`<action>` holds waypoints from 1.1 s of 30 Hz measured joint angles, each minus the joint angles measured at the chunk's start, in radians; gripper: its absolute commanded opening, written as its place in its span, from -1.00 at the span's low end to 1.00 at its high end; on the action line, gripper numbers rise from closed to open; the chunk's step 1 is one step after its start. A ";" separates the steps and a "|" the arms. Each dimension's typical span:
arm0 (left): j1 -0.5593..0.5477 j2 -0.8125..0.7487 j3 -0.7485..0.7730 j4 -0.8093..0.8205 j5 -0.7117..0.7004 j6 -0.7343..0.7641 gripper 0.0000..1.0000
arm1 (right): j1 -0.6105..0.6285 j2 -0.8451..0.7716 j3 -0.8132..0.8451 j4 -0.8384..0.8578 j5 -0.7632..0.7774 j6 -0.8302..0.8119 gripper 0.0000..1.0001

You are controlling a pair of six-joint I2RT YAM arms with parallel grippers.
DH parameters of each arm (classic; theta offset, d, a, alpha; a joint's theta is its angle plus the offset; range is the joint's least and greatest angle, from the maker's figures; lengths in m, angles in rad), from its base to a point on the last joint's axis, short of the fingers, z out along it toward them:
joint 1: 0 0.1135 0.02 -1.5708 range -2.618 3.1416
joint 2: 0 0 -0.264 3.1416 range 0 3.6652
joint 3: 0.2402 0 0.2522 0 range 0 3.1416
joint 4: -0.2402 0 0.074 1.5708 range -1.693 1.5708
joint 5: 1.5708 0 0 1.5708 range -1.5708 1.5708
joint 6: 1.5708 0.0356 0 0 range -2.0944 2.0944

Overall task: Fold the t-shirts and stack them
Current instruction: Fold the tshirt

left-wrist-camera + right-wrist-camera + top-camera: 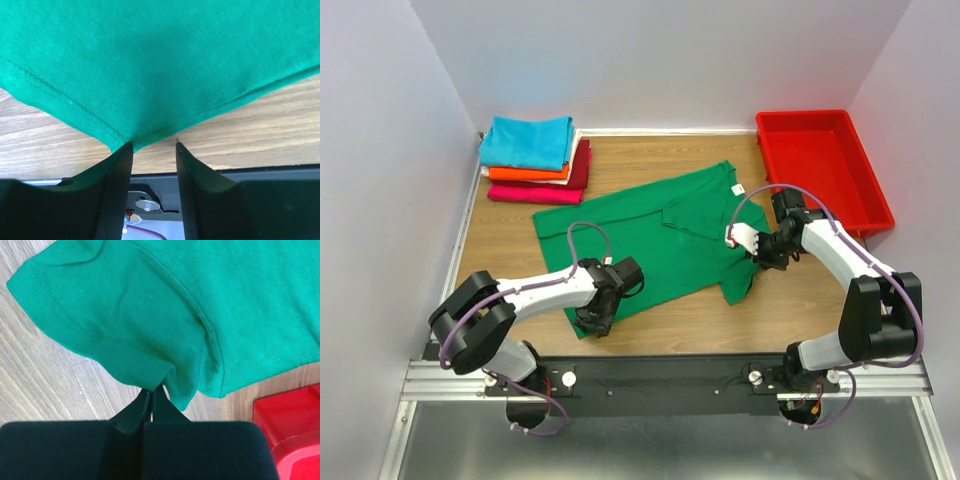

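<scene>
A large green t-shirt (660, 235) lies spread on the wooden table, its white neck label (738, 188) towards the right. My left gripper (595, 318) is open at the shirt's near hem corner. In the left wrist view (152, 145) that corner of the green shirt (160, 60) touches the left fingertip (127, 150), and nothing is between the jaws. My right gripper (757, 262) is shut on the shirt's right sleeve. In the right wrist view (151, 390) it pinches the sleeve's hem (135, 365). Folded turquoise (530, 140), orange (525, 173), dark red (582, 165) and magenta (535, 193) t-shirts are stacked at the back left.
A red plastic tray (865, 190) stands at the back right, close behind the right arm, and its corner shows in the right wrist view (295, 415). White walls close in the table on three sides. The black mounting rail (660, 375) runs along the near edge.
</scene>
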 measured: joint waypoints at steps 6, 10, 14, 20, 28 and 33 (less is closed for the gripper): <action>0.000 0.027 0.006 0.004 -0.005 -0.003 -0.10 | 0.000 -0.001 0.000 0.001 -0.008 0.003 -0.99; 0.008 0.038 0.014 -0.002 -0.005 -0.003 -0.10 | 0.000 -0.005 -0.009 0.002 -0.015 0.003 -0.99; 0.014 0.044 0.020 -0.003 -0.004 -0.003 -0.14 | 0.000 -0.014 -0.014 0.002 -0.016 0.003 -0.99; 0.014 0.044 0.021 0.000 -0.005 -0.009 -0.10 | 0.000 -0.019 -0.015 0.002 -0.017 0.003 -0.99; 0.021 0.046 0.023 -0.004 -0.005 -0.011 0.02 | 0.000 -0.019 -0.015 0.002 -0.018 0.008 -0.99; 0.026 0.046 0.027 0.000 -0.004 -0.011 0.00 | 0.000 -0.019 -0.015 0.002 -0.018 0.010 -0.99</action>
